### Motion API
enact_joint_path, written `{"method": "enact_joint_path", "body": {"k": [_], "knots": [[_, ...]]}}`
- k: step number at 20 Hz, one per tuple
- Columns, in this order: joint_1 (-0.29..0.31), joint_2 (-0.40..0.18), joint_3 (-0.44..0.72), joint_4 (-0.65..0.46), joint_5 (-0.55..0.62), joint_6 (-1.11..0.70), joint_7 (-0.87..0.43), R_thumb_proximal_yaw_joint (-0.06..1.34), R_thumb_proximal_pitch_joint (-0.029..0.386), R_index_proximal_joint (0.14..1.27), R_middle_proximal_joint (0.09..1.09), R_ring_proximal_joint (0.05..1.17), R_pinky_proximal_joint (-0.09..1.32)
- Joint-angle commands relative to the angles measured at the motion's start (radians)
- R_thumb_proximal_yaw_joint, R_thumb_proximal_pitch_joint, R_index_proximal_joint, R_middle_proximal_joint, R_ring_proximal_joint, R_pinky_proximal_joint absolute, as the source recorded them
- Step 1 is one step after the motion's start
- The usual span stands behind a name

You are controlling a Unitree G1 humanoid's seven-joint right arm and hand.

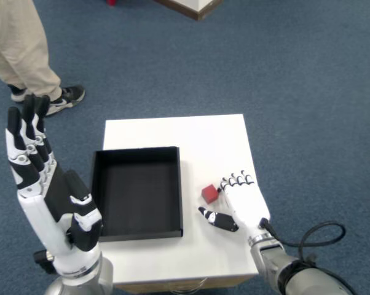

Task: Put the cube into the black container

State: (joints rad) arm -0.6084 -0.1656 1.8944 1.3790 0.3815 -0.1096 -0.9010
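Observation:
A small red cube (210,193) lies on the white table (197,138), just right of the black container (137,192). The container is a shallow open tray with nothing in it. My right hand (241,203) rests on the table directly right of the cube. Its curled fingertips (232,181) sit beside the cube's right side, and its thumb (217,219) points left below the cube. The cube is not lifted and I cannot see any finger closed around it.
My left hand (40,184) is raised, fingers straight, left of the table. A person's leg and a dark shoe (63,98) stand on the blue carpet at the far left. A wooden-edged object (191,6) sits at the top.

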Motion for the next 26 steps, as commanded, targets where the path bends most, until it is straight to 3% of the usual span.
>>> {"method": "enact_joint_path", "body": {"k": [1, 15, 26], "knots": [[-0.054, -0.009, -0.025, -0.005, 0.005, 0.022, -0.05, 0.3, -0.005, 0.61, 0.3, 0.23, 0.04], [-0.089, -0.008, -0.074, -0.06, -0.034, 0.054, -0.141, 0.35, -0.003, 0.65, 0.32, 0.26, 0.12], [-0.082, -0.008, -0.106, -0.052, -0.081, 0.065, -0.127, 0.4, -0.002, 0.69, 0.33, 0.28, 0.17]]}}
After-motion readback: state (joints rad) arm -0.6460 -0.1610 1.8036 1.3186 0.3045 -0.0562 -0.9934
